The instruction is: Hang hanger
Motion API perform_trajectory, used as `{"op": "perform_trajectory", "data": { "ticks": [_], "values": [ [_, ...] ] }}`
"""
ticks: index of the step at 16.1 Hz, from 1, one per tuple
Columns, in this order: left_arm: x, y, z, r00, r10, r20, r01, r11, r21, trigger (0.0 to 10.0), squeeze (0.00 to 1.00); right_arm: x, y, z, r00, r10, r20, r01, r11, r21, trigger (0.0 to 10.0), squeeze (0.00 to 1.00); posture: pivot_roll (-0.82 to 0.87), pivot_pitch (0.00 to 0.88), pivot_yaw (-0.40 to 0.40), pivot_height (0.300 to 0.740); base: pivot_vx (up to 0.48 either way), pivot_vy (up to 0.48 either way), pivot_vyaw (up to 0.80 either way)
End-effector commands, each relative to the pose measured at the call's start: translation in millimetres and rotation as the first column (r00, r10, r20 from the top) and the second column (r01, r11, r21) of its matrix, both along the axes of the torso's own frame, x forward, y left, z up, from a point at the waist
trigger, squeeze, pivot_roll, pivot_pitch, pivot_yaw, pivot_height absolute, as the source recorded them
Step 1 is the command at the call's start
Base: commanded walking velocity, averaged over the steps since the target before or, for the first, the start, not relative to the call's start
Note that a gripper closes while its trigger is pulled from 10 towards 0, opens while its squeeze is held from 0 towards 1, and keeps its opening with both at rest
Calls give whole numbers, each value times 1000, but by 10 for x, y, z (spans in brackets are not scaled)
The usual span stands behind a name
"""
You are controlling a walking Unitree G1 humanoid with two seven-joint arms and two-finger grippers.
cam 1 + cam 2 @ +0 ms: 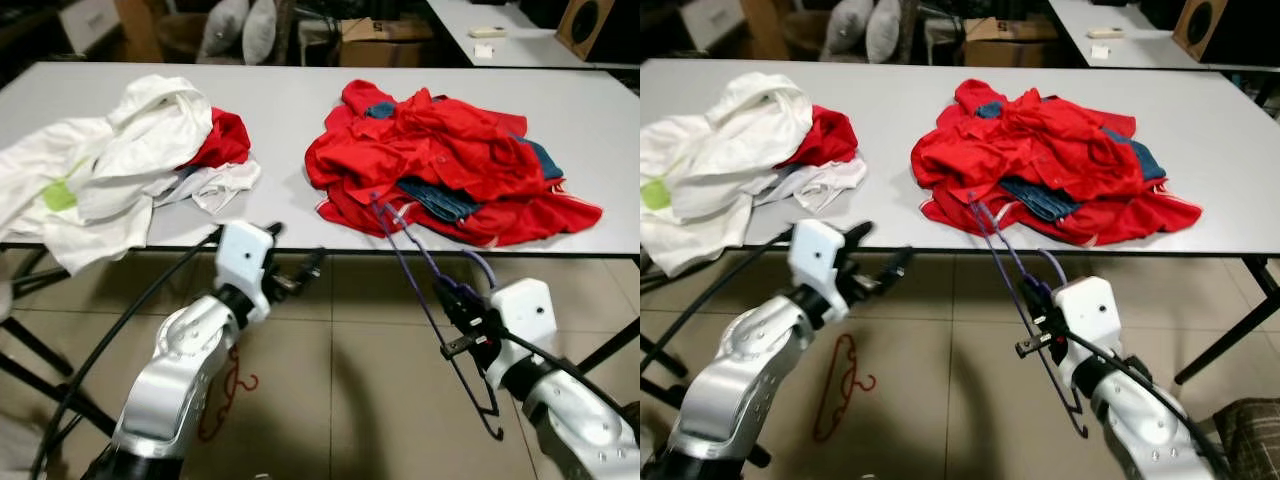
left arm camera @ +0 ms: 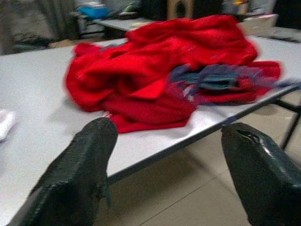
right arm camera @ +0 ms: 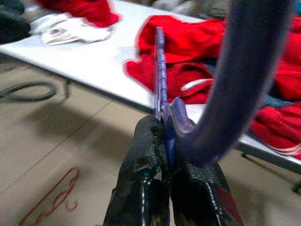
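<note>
My right gripper (image 1: 462, 300) is shut on a purple hanger (image 1: 420, 268), held in front of the table's near edge. The hanger's far end reaches up to the pile of red and blue clothes (image 1: 440, 160) on the grey table (image 1: 300, 110); its other end hangs toward the floor. In the right wrist view the hanger (image 3: 162, 89) sits pinched between the black fingers (image 3: 146, 179). My left gripper (image 1: 300, 272) is open and holds nothing, below the table edge, left of the hanger. The left wrist view looks between its fingers (image 2: 80, 169) at the red pile (image 2: 160, 80).
A heap of white and red garments (image 1: 120, 160) lies at the table's left. A red hanger (image 1: 225, 395) lies on the tiled floor under the left arm. Black table legs (image 1: 30, 350) stand at left and right. A second table (image 1: 520, 40) stands behind.
</note>
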State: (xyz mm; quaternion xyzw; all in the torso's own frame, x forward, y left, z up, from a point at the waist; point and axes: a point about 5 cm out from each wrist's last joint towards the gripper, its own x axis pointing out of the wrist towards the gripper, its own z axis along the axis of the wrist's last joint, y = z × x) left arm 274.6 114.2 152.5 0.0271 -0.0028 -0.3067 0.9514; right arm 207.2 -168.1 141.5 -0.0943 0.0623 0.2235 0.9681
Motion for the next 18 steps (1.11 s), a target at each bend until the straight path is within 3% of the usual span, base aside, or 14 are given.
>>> {"op": "perform_trajectory", "data": {
  "ticks": [1,4,6,8,9,11,12,13,14,16,18],
  "values": [
    [36,5,60,998,-48,34,48,999,11,10000,1000,27,19,29,996,85,5,-85,996,-12,10000,0,-84,19,68,740,0,0,0],
    [115,-16,181,974,-206,89,198,976,91,10000,1000,159,-10,139,971,238,9,-237,970,-47,10000,0,-62,11,84,740,0,0,0],
    [183,-34,385,919,-373,128,359,926,119,10000,1000,254,-27,271,919,393,28,-389,917,-87,10000,0,-27,11,64,740,0,0,0],
    [216,-28,555,843,-522,132,497,849,182,10000,1000,319,-55,330,866,501,4,-495,857,-141,10000,0,-17,8,52,740,0,0,0],
    [222,-28,591,824,-553,125,524,827,206,10000,1000,339,-69,350,856,517,-1,-511,845,-157,10000,0,-17,8,52,740,0,0,0],
    [262,-44,703,738,-674,44,637,716,286,10000,1000,442,-76,457,801,599,-14,-585,776,-235,10000,0,-11,0,42,740,0,0,0],
    [267,-68,731,709,-705,12,675,683,279,10000,1000,470,-70,474,781,624,-27,-607,748,-269,10000,0,-10,0,40,740,0,0,0],
    [275,-101,728,684,-729,-25,704,650,286,10000,937,496,-60,482,760,648,-39,-626,716,-308,10000,0,-6,0,38,740,0,0,0],
    [284,-126,710,677,-735,-36,711,640,291,10000,0,510,-41,490,748,663,-41,-634,695,-339,10000,0,-4,0,40,740,0,0,0],
    [320,-179,623,656,-753,-54,707,587,393,10000,0,567,23,527,710,703,-40,-649,632,-423,10000,0,-1,0,49,740,0,0,0],
    [352,-213,603,657,-751,-60,692,569,444,10000,0,599,64,564,693,721,-28,-637,594,-492,10000,0,2,0,56,740,0,0,0]
  ]
}}
